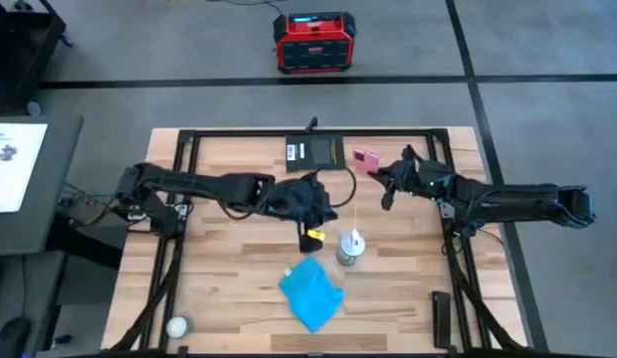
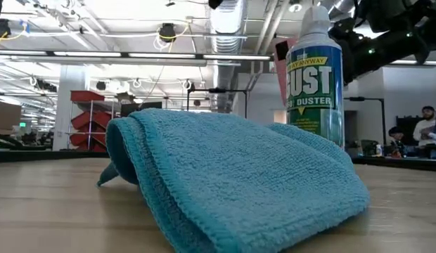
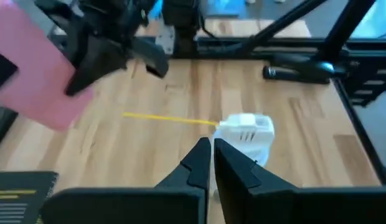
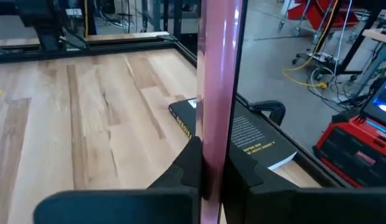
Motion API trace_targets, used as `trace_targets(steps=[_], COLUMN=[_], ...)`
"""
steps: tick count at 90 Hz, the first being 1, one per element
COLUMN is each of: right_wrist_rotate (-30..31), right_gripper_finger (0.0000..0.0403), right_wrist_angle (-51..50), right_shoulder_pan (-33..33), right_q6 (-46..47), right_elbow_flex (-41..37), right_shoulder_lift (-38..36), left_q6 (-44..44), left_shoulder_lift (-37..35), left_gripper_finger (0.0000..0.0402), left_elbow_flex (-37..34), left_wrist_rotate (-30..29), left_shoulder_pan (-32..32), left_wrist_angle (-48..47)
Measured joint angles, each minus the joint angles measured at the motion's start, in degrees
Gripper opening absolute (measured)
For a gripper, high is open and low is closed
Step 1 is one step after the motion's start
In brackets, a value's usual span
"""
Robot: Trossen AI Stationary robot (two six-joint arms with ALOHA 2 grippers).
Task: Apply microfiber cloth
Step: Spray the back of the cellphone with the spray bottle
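Here the right gripper reaches in from the right of the high view toward the upper middle, its fingers clamped on the edge of the pink-backed phone, held up off the table. The left gripper sits at table centre with fingers pressed together, empty, just beside the duster can. The microfiber cloth lies crumpled and folded at lower centre, sky-blue, untouched. The can reads "DUST" and "DUSTER" in the low view.
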Motion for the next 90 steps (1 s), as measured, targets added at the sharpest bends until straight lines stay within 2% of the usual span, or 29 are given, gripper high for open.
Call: trace_targets(steps=[24,42,60,90], right_wrist_rotate=[0.09,0.09,0.09,0.0], right_gripper_finger=[0.001,0.001,0.001,0.001], right_wrist_angle=[-0.72,-1.28,-1.56,-1.41], right_shoulder_pan=[-0.15,-0.11,-0.13,-0.13], right_q6=[-0.17,-0.15,-0.15,0.04], right_elbow_flex=[0.05,0.09,0.09,0.09], right_shoulder_lift=[0.15,0.15,0.17,0.17], left_q6=[1.95,5.43,6.86,8.22], left_shoulder_lift=[5.58,11.65,14.81,20.99], left_gripper_finger=[0.0,0.0,0.0,0.0], left_elbow_flex=[4.0,13.82,22.7,27.2], left_wrist_rotate=[5.01,5.3,7.01,11.19], left_shoulder_pan=[1.47,1.6,2.65,3.27], left_wrist_angle=[-3.91,-9.85,-14.89,-19.25])
